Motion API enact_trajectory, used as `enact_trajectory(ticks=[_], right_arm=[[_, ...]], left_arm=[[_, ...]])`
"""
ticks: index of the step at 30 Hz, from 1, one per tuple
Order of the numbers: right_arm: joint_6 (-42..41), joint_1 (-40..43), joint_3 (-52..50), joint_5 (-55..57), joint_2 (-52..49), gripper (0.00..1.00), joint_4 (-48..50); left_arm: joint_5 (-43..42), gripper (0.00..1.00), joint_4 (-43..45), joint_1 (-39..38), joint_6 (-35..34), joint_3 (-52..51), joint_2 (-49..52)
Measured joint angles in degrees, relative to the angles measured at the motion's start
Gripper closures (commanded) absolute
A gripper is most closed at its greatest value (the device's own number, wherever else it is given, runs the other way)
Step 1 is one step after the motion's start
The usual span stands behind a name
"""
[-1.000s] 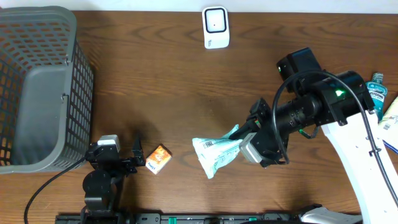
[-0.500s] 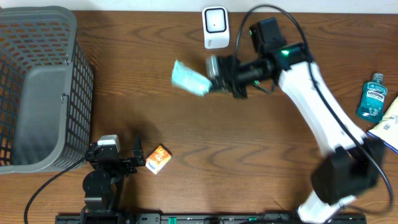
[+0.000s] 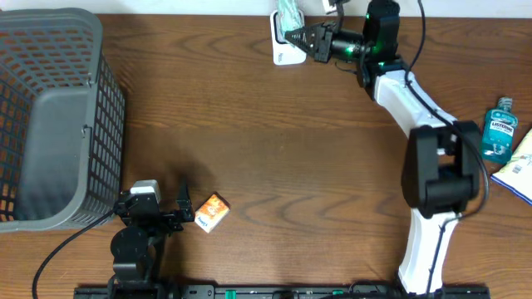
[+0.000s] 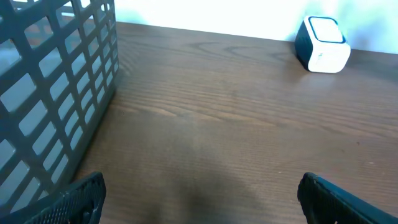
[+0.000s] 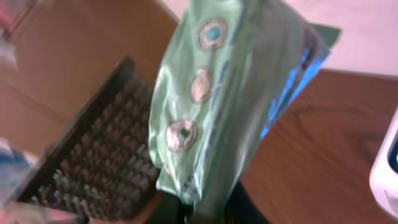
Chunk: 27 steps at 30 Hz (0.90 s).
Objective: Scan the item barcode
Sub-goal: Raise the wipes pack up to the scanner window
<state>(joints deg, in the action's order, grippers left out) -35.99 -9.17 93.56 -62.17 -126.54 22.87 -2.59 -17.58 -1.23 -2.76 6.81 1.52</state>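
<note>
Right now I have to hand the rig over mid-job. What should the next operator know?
Right hand: shut on the green pouch, held over the white scanner on the far side.
Left hand: open and empty, low on the near side beside the small orange box.
Done: pouch lifted and presented at the scanner.
Left: I cannot tell whether the barcode faces the scanner, so confirm the scan. The orange box probably comes next.
</note>
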Motion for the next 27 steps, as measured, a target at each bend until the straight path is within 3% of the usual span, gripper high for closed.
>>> enact_trajectory(ticks=[5,10,20,27], right_arm=[[-23.3,0.6,0.1,1.1,-10.1,0.99,18.3],[-33.9,0.9,1.5,2.0,-15.6,0.99,21.3],[-38.4,1.0,13.5,-0.2,-21.2,0.99,23.6],[-38.6,1.0,13.6,-2.5,-22.1,0.98,16.2]], left_arm=[[0.0,0.02,0.0,0.0,0.0,0.0,0.0],[0.0,0.02,0.0,0.0,0.0,0.0,0.0],[0.0,0.02,0.0,0.0,0.0,0.0,0.0],[0.0,0.02,0.0,0.0,0.0,0.0,0.0]])
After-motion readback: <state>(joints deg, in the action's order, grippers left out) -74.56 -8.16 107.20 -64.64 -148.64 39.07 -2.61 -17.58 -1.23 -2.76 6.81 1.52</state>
